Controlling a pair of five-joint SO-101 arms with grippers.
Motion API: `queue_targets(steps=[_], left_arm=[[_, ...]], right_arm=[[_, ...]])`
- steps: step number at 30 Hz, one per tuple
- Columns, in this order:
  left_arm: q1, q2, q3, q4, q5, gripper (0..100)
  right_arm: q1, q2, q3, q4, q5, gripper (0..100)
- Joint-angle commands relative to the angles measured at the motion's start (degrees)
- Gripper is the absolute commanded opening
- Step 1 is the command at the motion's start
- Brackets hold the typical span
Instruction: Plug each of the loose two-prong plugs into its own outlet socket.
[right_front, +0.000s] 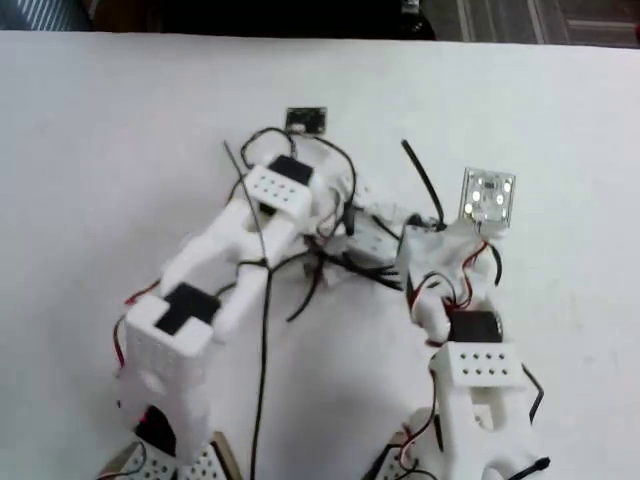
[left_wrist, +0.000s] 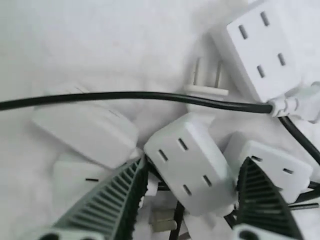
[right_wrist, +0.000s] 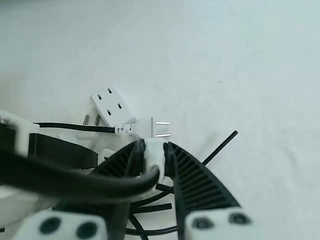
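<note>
Right jaws gripping plug (right_wrist: 154, 150), left jaws straddling outlet socket (left_wrist: 192, 167)

White table (right_front: 80, 120) right across the high view, brightly and evenly lit, just soft shadows on it. Past the far edge, a dark strip (right_front: 250, 15) along the top, a pale striped patch (right_front: 40, 12) at the left corner, grey floor (right_front: 520, 20) with light lines over at the right.

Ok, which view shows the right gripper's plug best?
Right wrist view: the plug is clamped in the right gripper, its prongs hidden. The high view loses it among cables; the left wrist view shows another, loose plug.
</note>
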Motion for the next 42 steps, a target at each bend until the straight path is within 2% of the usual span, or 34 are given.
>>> queue_targets(steps=[1,5,11,13,17,22,32,38,42], left_arm=[[0.5,1.0,-3.9,2.0,0.4,29],[0.6,1.5,-5.8,4.2,0.4,26],[0.5,1.5,-7.8,4.5,-0.1,5],[0.7,1.5,-8.6,4.8,-3.1,2],[0.5,1.3,-11.9,8.0,-7.2,2],[-0.3,1.3,-22.1,18.7,-7.6,2],[-3.0,1.3,-41.4,34.5,-18.5,2],[-6.5,1.3,-46.3,36.2,-27.3,2],[-6.4,1.4,-46.2,36.3,-32.7,2]], right_arm=[[0.7,0.0,-3.2,-1.2,-0.4,1.7],[0.7,0.0,-3.2,-1.2,-0.4,1.7],[0.7,0.0,-3.2,-1.2,-0.4,1.7],[0.7,0.0,-3.2,-1.2,-0.4,1.7],[0.7,0.0,-3.2,-1.2,-0.4,1.7],[0.7,0.0,-3.2,-1.2,-0.4,1.7],[0.7,0.0,-3.2,-1.2,-0.4,1.7],[0.7,0.0,-3.2,-1.2,-0.4,1.7],[0.7,0.0,-3.2,-1.2,-0.4,1.7]])
